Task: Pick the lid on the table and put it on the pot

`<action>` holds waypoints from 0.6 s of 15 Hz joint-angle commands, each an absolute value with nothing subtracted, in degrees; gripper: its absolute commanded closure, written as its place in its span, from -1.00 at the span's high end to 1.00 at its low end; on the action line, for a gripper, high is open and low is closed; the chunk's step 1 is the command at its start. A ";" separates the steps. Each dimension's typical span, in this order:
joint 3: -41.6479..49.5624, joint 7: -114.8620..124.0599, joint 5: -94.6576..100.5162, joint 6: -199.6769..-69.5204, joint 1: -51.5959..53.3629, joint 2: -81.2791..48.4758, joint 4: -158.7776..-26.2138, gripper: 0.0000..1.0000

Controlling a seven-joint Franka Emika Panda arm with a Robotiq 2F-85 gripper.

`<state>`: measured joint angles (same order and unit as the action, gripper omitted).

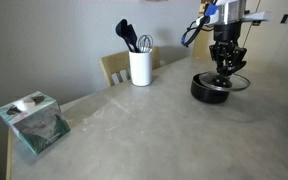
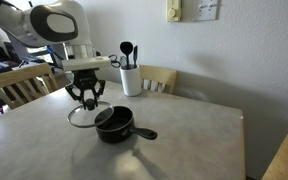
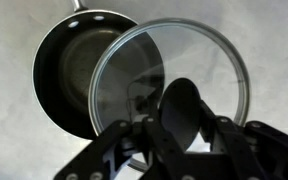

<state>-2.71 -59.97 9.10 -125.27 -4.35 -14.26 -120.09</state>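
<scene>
The clear glass lid [image 3: 189, 60] with a thin metal rim hangs under my gripper [image 3: 184, 125], whose fingers are shut on its black knob [image 3: 184, 105]. In the wrist view the lid partly overlaps the right side of the black pot [image 3: 69, 70], offset from its centre. In both exterior views the gripper [image 1: 227, 68] [image 2: 86, 95] holds the lid [image 1: 236, 82] [image 2: 82, 117] well above the table [image 1: 154, 130] [image 2: 184, 140], partly over the pot [image 1: 210, 90] [image 2: 114, 124]. The pot's long handle [image 2: 144, 133] points away from the gripper.
A white utensil holder [image 1: 140, 66] [image 2: 131, 80] with black utensils stands at the table's back edge. A tissue box [image 1: 32, 122] sits near a corner. Wooden chairs [image 2: 24, 85] [image 2: 162, 78] stand around the table.
</scene>
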 commanded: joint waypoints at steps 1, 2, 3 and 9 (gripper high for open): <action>-2.23 -58.66 9.35 -128.71 -3.84 -10.55 -124.41 -0.71; -1.62 -57.65 9.98 -129.50 -4.06 -10.73 -124.29 -0.71; -1.46 -57.13 10.18 -129.87 -4.06 -10.53 -124.58 -0.71; -0.07 -54.46 11.83 -130.91 -4.21 -10.39 -124.82 -0.71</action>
<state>-0.73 -55.40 10.42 -129.21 -4.22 -12.43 -123.01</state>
